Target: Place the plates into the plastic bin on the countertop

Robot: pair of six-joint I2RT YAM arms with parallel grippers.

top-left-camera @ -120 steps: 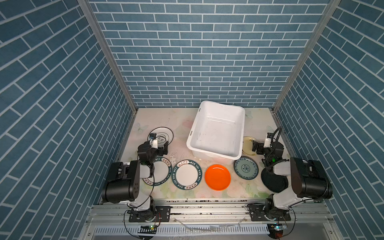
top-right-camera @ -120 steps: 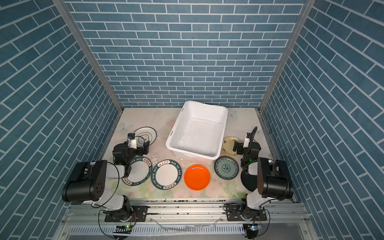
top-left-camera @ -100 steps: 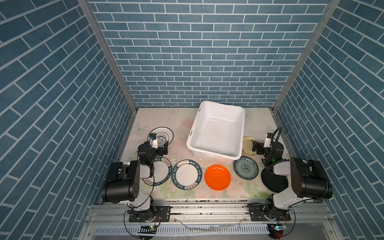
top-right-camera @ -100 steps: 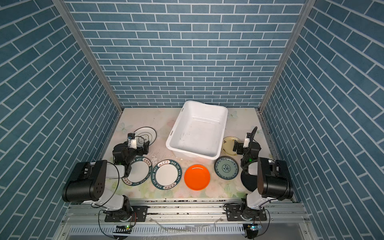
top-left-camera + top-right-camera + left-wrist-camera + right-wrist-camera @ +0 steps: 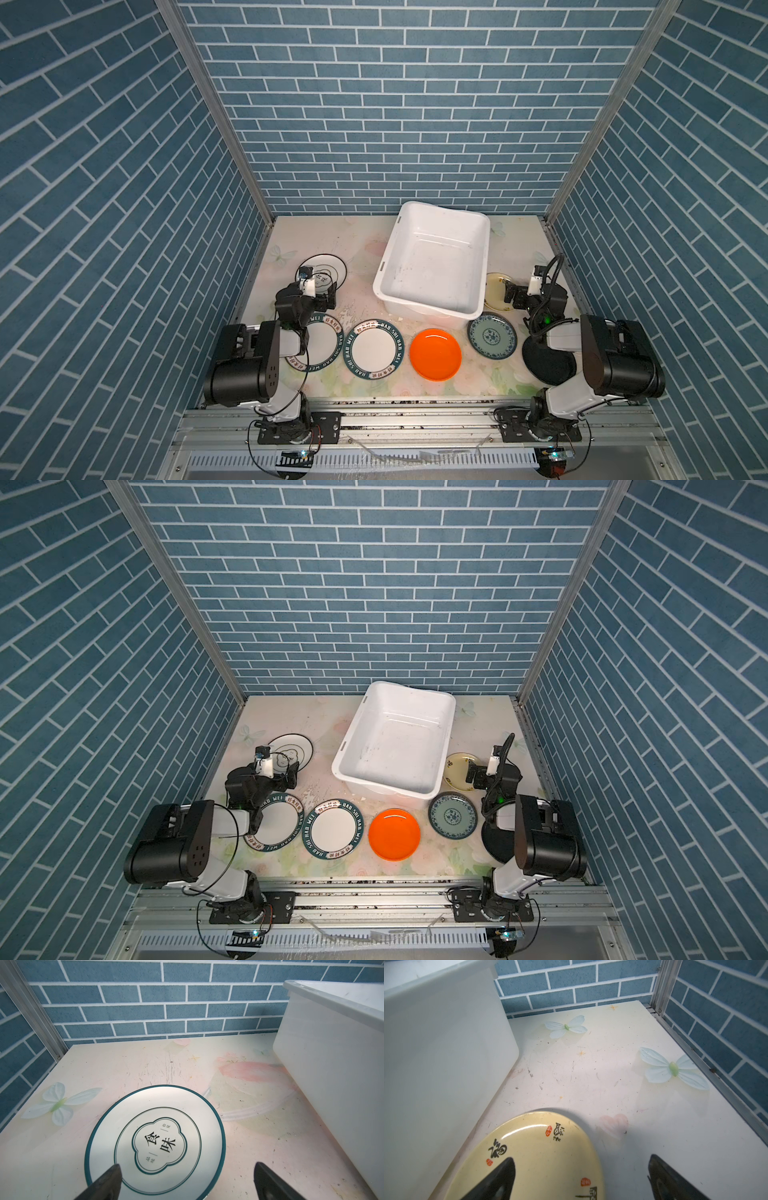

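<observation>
When looking through the wrist cameras, can see wide-open jaws with nothing held between them: on the left gripper point(image 5: 187, 1167), low over the black-rimmed white plate point(image 5: 154, 1142) to the left of the plastic bin point(image 5: 388, 257), and on the right gripper point(image 5: 581, 1157), low over the cream-yellow plate point(image 5: 533, 1147) just beside the right wall of the bin. Can count five more plates lying on the countertop point(image 5: 332, 232) in front of the bin, from left to right: green-rimmed plate point(image 5: 323, 345), second green-rimmed plate point(image 5: 374, 351), orange plate point(image 5: 435, 354), blue-green plate point(image 5: 492, 336), black plate point(image 5: 544, 365).
</observation>
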